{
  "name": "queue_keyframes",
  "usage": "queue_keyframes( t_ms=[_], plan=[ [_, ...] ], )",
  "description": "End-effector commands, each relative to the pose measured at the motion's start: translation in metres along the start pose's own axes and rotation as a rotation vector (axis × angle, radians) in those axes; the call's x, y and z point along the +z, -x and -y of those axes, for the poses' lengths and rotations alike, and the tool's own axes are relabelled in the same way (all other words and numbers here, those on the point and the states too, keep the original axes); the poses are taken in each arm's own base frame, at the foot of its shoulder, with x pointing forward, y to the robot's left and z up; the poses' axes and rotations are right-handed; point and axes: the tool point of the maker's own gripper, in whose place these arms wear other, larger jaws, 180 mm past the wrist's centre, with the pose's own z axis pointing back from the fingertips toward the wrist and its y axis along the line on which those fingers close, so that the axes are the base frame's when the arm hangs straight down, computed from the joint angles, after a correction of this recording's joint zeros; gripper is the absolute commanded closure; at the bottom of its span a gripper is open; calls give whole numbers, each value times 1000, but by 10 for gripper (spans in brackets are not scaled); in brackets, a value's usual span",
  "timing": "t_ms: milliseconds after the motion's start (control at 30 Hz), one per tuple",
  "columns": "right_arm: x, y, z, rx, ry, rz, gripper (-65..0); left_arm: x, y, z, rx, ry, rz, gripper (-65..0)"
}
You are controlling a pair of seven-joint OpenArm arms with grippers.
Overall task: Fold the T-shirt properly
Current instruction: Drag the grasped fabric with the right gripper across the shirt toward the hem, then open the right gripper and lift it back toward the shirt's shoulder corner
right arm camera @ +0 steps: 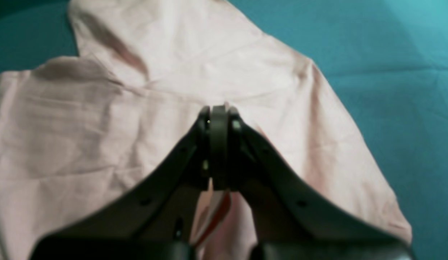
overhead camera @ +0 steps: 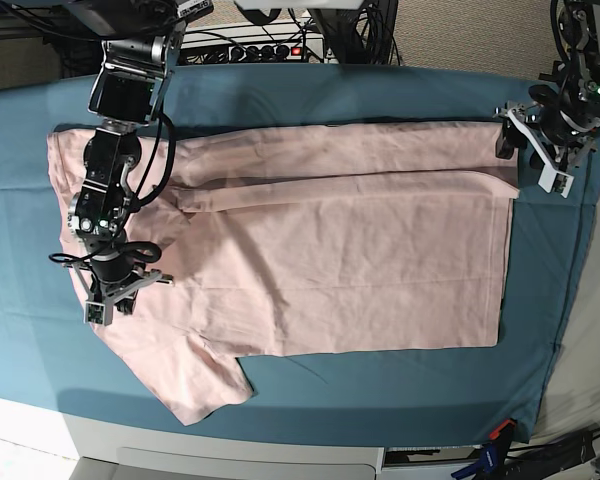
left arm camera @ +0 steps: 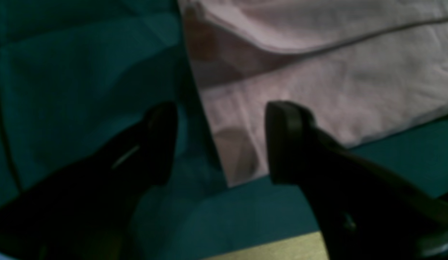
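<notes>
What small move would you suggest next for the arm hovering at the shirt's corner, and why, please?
Probably lower the left gripper and close it on the T-shirt corner. Its jaws stand open astride the hem edge, holding nothing, while the right gripper is already shut on the cloth near the sleeve.

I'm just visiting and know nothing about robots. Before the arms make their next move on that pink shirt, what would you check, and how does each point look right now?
1. Right gripper shut: ok. Its jaws are pressed together over the T-shirt. Whether cloth is pinched between them: cannot tell.
2. Left gripper open: ok. Its jaws stand wide apart, empty, at the shirt's hem corner.
3. Left gripper holding the hem: not ok. The fabric edge lies under the gap, not yet gripped.
4. Shirt lying flat: not ok. The far long edge is already folded over, and the near sleeve sticks out.
5. Shirt fully on the teal cloth: ok.
</notes>
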Motion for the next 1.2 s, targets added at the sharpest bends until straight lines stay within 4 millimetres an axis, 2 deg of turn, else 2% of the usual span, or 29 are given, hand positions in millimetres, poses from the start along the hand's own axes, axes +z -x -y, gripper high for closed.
queue_keyframes(
  t_ms=[0, 233, 267, 400, 467, 600, 800, 1033, 1167],
  plan=[
    [1, -27, 7, 1, 14, 73, 0, 4, -11, -3, -14, -6, 34, -384],
    [1, -24, 6, 2, 14, 58, 0, 4, -11, -3, -14, -6, 34, -384],
    [1, -24, 7, 3, 14, 57, -20, 4, -11, -3, -14, -6, 34, -384],
    [1, -22, 13, 42, 42, 41, -309, 4, -11, -3, -14, -6, 34, -384],
    [2, -20, 24, 72, 75, 20, -367, 4, -11, -3, -14, -6, 33, -384],
    [7, -15, 65, 97, 206, -44, -367, 4, -11, -3, -14, -5, 34, -384],
    [22, -7, 117, 157, 310, -175, -367, 4, -11, -3, -14, -5, 34, -384],
    [44, -12, 174, 172, 417, -230, -367, 4, -11, -3, -14, -5, 34, -384],
    [58, -3, 200, 148, 436, -261, -367, 3, -10, -1, -6, -1, 37, -384]
  ],
)
